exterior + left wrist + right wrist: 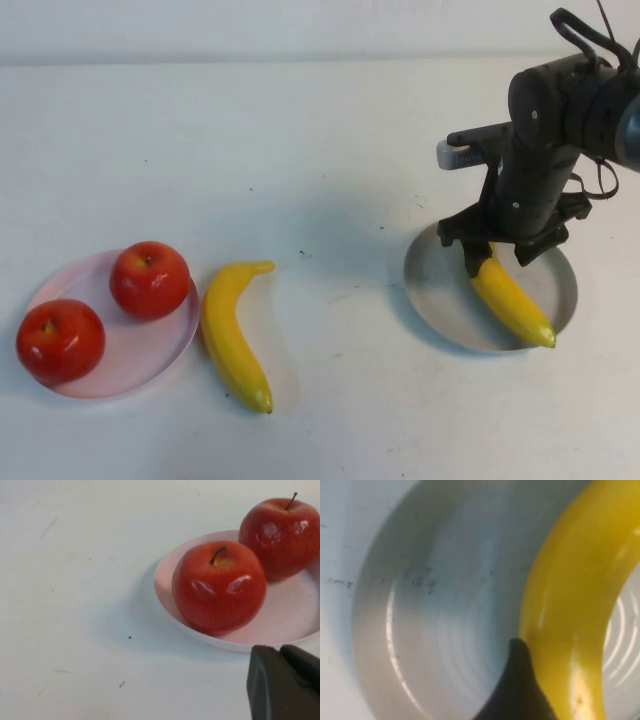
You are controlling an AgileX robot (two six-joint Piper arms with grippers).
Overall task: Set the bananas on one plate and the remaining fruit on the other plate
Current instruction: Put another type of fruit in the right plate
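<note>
The table [330,130] is carrying both plates. On the grey-blue plate [435,290] one banana [512,298] is lying, with the right gripper [497,256] straddling its upper end, jaws spread and touching at most lightly; that placing looks nearly finished. Well left of that plate, the second banana [235,335] is waiting beside the pink plate [130,350], which is holding both apples [150,280]. Fetching it comes next. The left gripper [282,685] is hovering near the pink plate; it is closed and empty.
</note>
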